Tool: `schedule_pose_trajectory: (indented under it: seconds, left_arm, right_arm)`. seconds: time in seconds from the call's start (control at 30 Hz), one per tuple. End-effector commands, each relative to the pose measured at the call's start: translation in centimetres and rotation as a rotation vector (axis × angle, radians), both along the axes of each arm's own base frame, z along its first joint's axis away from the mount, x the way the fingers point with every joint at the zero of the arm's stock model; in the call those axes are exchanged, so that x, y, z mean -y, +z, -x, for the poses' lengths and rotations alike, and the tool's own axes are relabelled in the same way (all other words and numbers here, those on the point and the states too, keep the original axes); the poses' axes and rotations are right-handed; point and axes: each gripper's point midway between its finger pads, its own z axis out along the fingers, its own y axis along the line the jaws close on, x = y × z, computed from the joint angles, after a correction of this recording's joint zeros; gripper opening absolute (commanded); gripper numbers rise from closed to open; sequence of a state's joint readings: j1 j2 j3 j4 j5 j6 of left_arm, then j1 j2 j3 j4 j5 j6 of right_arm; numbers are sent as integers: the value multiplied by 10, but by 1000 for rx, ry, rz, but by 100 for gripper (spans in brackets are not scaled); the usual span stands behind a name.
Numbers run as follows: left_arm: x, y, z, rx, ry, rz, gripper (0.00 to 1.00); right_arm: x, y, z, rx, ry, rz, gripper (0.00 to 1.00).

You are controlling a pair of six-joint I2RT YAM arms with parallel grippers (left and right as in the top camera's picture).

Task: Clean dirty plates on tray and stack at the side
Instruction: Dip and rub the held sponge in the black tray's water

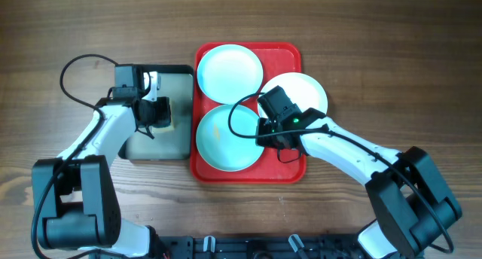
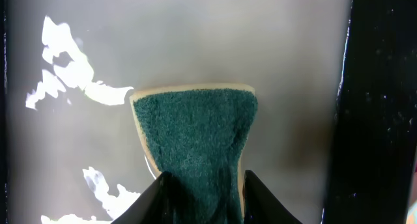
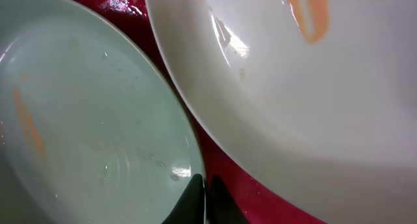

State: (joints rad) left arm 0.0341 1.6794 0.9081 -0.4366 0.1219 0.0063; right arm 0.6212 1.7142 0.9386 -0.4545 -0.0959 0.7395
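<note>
The red tray point(image 1: 290, 57) holds two mint-blue plates, one at the far end point(image 1: 229, 70) and one at the near end point(image 1: 222, 138). A white plate point(image 1: 305, 89) rests tilted on the tray's right rim. My right gripper point(image 1: 263, 129) is shut on the near mint plate's right rim point(image 3: 98, 113); that plate carries an orange smear, and so does the white plate point(image 3: 306, 87). My left gripper point(image 1: 160, 116) is shut on a green sponge point(image 2: 195, 139) over the black-rimmed basin point(image 1: 177, 142).
The basin's floor point(image 2: 195, 48) is wet and shows patches of white glare, and its black wall point(image 2: 378, 107) stands on the right in the left wrist view. Bare wooden table point(image 1: 376, 48) surrounds the tray and the basin.
</note>
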Motion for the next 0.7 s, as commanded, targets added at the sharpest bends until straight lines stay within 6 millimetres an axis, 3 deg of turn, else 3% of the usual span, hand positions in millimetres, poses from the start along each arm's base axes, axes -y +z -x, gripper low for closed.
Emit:
schedule_pose_trajectory:
  seconds: [0.0,0.13,0.23,0.27,0.33,0.5,0.67]
  left_arm:
    - [4,-9,5,-23,-19,7,31]
    - [3,-12,7,-34,-18,4,30]
    - [3,-28,13,-85,-18,6,26]
    - [3,-30,13,-88,-18,7,4]
    - [3,-22,11,-69,-17,6,4]
    - [3,52,1,126,-19,-3,4]
    - [3,118,6,307,-22,-11,4]
  right_arm:
    - [1,-6,2,-9,9,11,6]
    - [0,-6,2,-7,9,9,6]
    - [0,-6,2,-7,9,9,6]
    - [0,-6,2,-7,9,9,6]
    - [0,-6,1,-5,9,8,5]
    - [-2,-5,2,-9,11,-3,4]
    - [-4,-5,2,-10,13,-11,4]
